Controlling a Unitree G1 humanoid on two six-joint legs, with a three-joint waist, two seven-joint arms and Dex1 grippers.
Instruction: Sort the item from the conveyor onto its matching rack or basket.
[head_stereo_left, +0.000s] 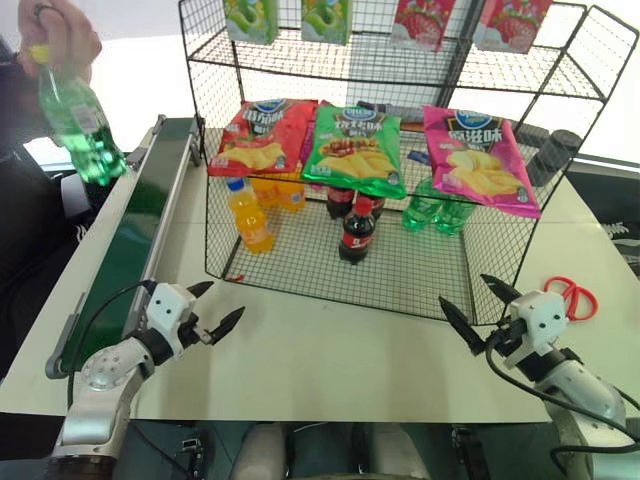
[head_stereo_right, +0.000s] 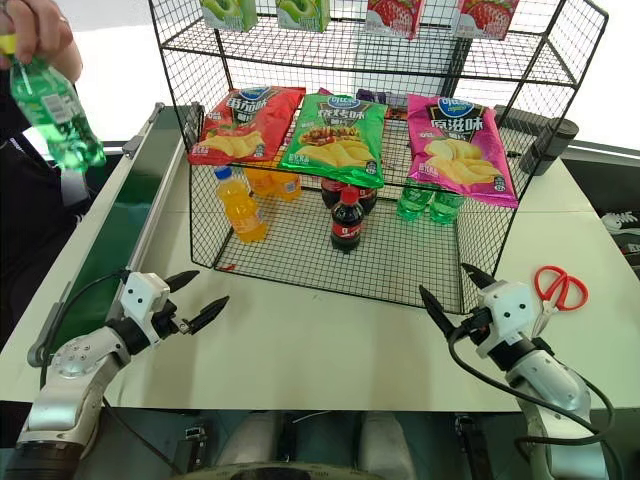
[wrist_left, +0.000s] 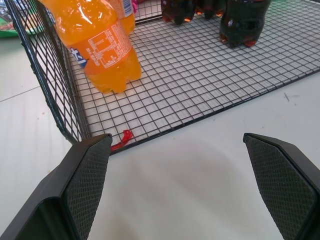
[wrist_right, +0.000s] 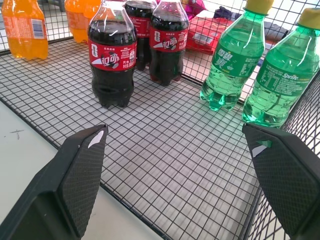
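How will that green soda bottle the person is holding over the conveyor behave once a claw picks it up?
The green soda bottle looks full, so probably heavy for its size. Its smooth, rounded plastic may slip or turn between flat pads. Being tall and narrow, it could tip if set down on the rack's wire mesh, and would likely roll if laid on the conveyor.

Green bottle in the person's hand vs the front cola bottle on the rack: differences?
The green bottle hangs tilted in a person's hand above the conveyor; the cola bottle stands upright on the rack floor. Green is clear-green with a yellow cap; cola is dark with a red cap and label. Both are small plastic soda bottles.
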